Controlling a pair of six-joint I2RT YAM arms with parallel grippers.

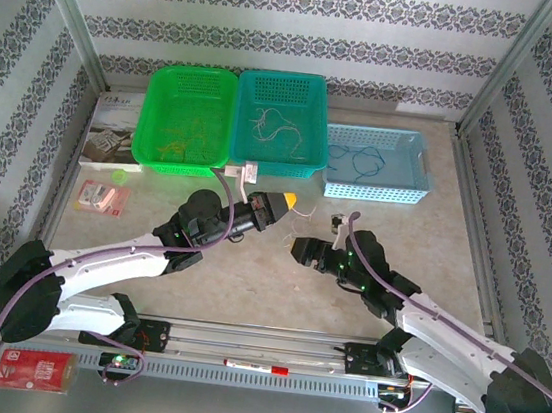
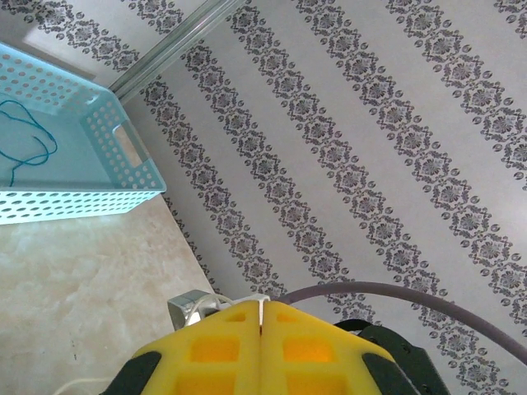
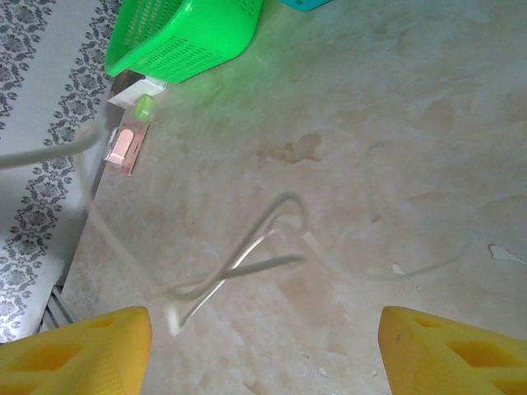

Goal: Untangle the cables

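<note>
White cable (image 3: 247, 263) in front of teal basket (image 1: 281, 167): looks light, floppy, prob springy; pinch near loose end. L gripper (image 2: 261, 329) closed, R gripper (image 3: 265, 346) open.

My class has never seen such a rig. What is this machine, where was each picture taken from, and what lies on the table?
Two robot arms are bolted to a table. One picture looks down from above; the other two come from a camera on each wrist. At the back stand a green basket, a teal basket and a light blue basket, all holding thin cables. The left pincer is shut, seemingly pinching a white cable; the right pincer is open and empty.
</note>
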